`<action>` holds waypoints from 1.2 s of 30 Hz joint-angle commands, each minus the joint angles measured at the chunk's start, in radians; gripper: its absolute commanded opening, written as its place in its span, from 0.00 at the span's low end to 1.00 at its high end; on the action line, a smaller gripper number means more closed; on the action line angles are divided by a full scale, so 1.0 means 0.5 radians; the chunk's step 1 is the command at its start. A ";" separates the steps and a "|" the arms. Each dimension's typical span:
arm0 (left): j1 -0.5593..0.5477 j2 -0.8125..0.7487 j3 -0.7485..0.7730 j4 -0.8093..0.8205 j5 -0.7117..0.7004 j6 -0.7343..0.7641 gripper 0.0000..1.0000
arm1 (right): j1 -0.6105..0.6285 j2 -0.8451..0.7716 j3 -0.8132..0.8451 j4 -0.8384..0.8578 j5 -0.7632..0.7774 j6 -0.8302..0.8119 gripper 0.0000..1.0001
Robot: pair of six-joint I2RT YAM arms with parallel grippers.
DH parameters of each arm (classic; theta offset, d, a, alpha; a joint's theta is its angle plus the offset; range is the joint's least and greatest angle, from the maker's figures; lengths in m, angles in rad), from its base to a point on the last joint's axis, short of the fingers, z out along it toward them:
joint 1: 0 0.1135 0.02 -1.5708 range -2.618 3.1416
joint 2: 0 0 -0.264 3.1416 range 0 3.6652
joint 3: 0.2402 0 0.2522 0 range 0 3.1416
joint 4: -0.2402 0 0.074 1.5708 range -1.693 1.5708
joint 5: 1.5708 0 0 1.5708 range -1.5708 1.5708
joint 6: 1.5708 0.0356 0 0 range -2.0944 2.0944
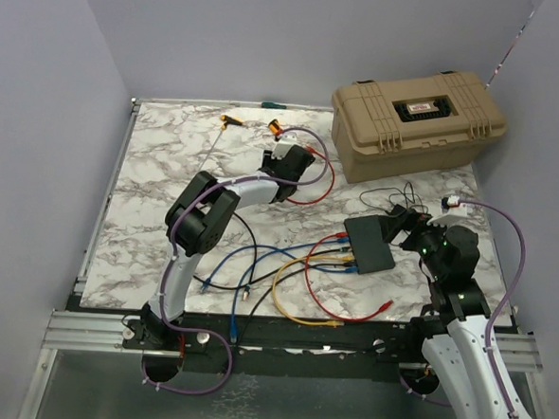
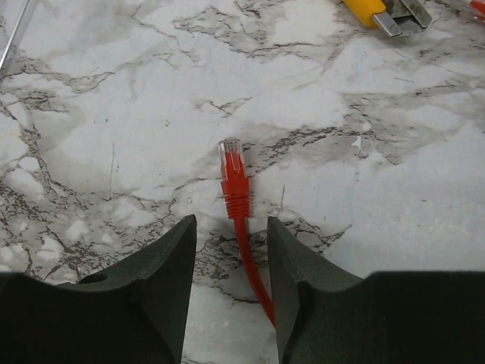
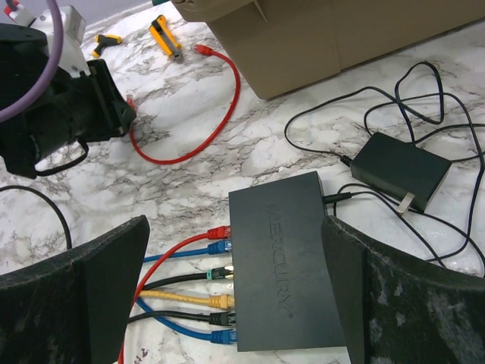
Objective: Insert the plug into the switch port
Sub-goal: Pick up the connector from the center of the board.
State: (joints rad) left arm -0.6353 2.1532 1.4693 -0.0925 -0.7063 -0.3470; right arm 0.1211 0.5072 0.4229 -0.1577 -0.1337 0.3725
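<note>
Left wrist view: the left gripper [image 2: 231,224] hangs with fingers apart astride a red cable [image 2: 254,273], whose plug [image 2: 233,171] lies loose on the marble table [image 2: 114,114] at 12 o'clock. Across the table, the right gripper [image 3: 235,227], spread wide, hovers over the switch [image 3: 284,262]. Six plugged cables [image 3: 182,296] crowd its 9 o'clock edge. The adapter [image 3: 398,168] sits at 2 o'clock, with the tan case [image 3: 303,38] beyond.

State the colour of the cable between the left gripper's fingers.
Red cable with a clear plug; the left wrist view shows it best.
</note>
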 commanded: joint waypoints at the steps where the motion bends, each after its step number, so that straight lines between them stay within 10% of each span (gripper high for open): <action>1: 0.001 0.074 0.086 0.007 -0.175 0.020 0.42 | 0.005 0.000 -0.035 0.028 -0.043 -0.011 0.99; 19: -0.015 0.276 0.193 -0.058 -0.267 0.054 0.37 | 0.006 0.008 -0.042 0.039 -0.049 -0.013 0.99; 36: 0.093 0.148 0.051 -0.062 0.008 -0.082 0.01 | 0.006 -0.013 -0.050 0.033 -0.050 -0.015 0.99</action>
State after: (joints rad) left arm -0.6292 2.2658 1.5566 -0.0868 -0.8124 -0.3439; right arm 0.1211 0.5068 0.4171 -0.1513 -0.1440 0.3725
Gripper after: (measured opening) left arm 0.117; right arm 0.993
